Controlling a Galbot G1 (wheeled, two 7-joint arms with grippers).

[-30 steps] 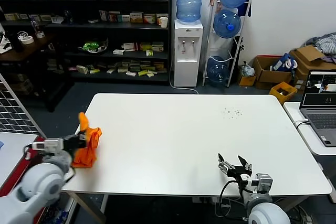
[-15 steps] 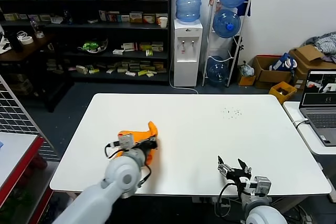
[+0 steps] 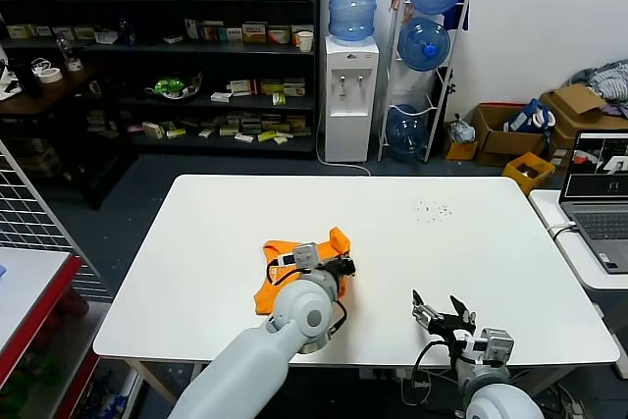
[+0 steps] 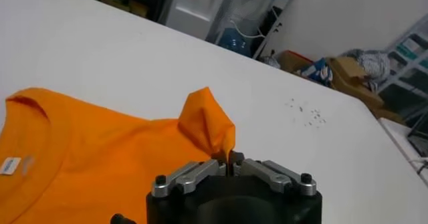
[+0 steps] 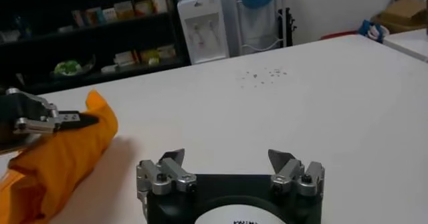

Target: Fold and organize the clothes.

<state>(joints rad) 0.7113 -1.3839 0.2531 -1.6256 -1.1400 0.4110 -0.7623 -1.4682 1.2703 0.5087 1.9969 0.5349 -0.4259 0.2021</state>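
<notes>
The orange T-shirt (image 3: 283,270) lies bunched on the white table (image 3: 412,242), a little left of its middle near the front. My left gripper (image 3: 343,265) is shut on a raised fold of the shirt (image 4: 204,122); the collar with its white label shows in the left wrist view (image 4: 27,145). Dark lettering shows on my right gripper's white disc. The shirt also shows in the right wrist view (image 5: 60,158), with the left gripper (image 5: 80,119) on it. My right gripper (image 3: 440,307) is open and empty above the table's front edge, right of the shirt; it also shows in its own wrist view (image 5: 227,157).
A laptop (image 3: 597,193) sits on a side table at the right. A water dispenser (image 3: 351,95), a bottle rack (image 3: 424,56) and dark shelves (image 3: 157,46) stand behind the table. Cardboard boxes (image 3: 505,130) lie at the back right. Small dark specks (image 3: 432,210) mark the tabletop.
My left gripper has carried the orange shirt from the table's left edge rightward to near the middle front. The shirt now lies partly spread on the table. The right gripper has stayed in place.
</notes>
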